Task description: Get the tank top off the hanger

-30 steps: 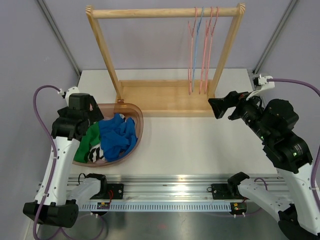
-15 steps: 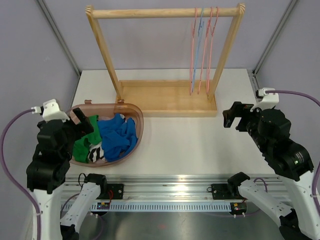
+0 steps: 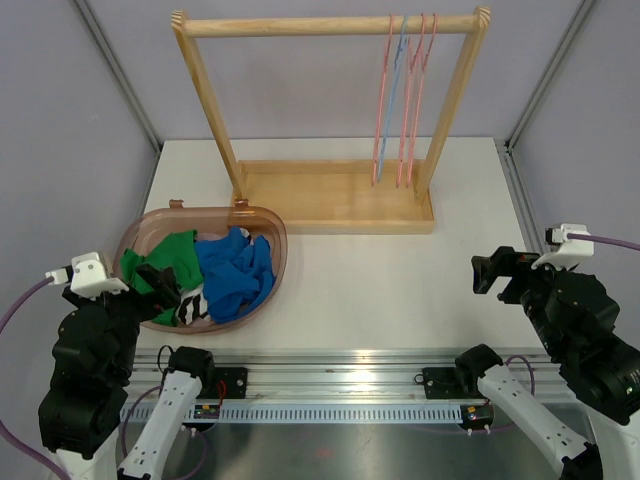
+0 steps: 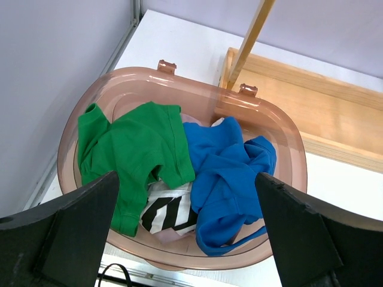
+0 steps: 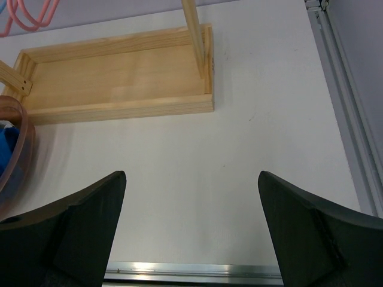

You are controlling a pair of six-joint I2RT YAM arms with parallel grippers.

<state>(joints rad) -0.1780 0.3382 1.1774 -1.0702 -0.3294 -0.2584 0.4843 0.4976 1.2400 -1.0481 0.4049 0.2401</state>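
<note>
Several thin pink and blue hangers [image 3: 402, 100] hang bare at the right end of the wooden rack's top bar [image 3: 300, 25]; no garment is on them. A brown plastic basket [image 3: 266, 220] at the left holds a green garment [image 4: 131, 149], a blue garment [image 4: 227, 173] and a black-and-white striped one [image 4: 164, 209]. Which one is the tank top I cannot tell. My left gripper [image 3: 163, 285] is open and empty, above the basket's near rim [image 4: 179, 251]. My right gripper [image 3: 490, 272] is open and empty over bare table at the right [image 5: 191, 233].
The rack's wooden base tray [image 3: 335, 195] stands at the back middle, and it shows in the right wrist view [image 5: 119, 78]. The basket's edge shows at the left of that view [image 5: 15, 149]. A metal rail [image 3: 330, 355] runs along the near table edge.
Both arms have pulled back toward the near edge; the left has risen and the right has come down. The left gripper left the basket's far-left side; the right moved away from the rack. Clothes unchanged.
</note>
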